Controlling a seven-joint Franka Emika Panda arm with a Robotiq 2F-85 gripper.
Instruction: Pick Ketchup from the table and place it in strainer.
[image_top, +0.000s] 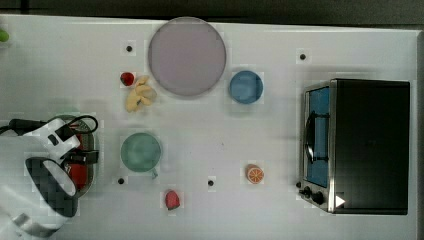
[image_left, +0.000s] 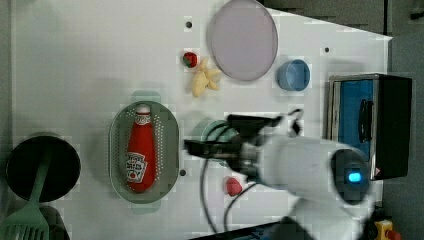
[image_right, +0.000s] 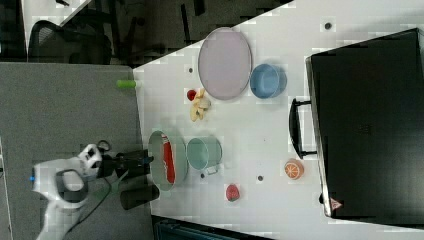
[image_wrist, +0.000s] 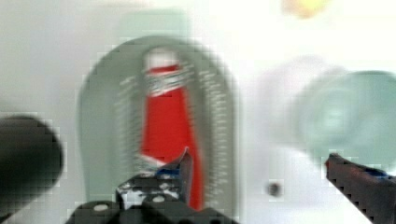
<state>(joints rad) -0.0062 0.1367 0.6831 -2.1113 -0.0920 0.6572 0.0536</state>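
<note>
One ketchup bottle (image_left: 140, 150) lies flat inside one mint strainer (image_left: 169, 150), below the pincer (image_wrist: 259, 168), whose fingers we see spread wide and holding nothing. Left view reveals the bottle's label; in the top view the arm covers most of it.

The ketchup (image_left: 140, 151) bottle lying in the strainer (image_left: 118, 150) carries a label with a shield-shaped emblem in the left view, but its lettering is too small to read. No other text is legible.
</note>
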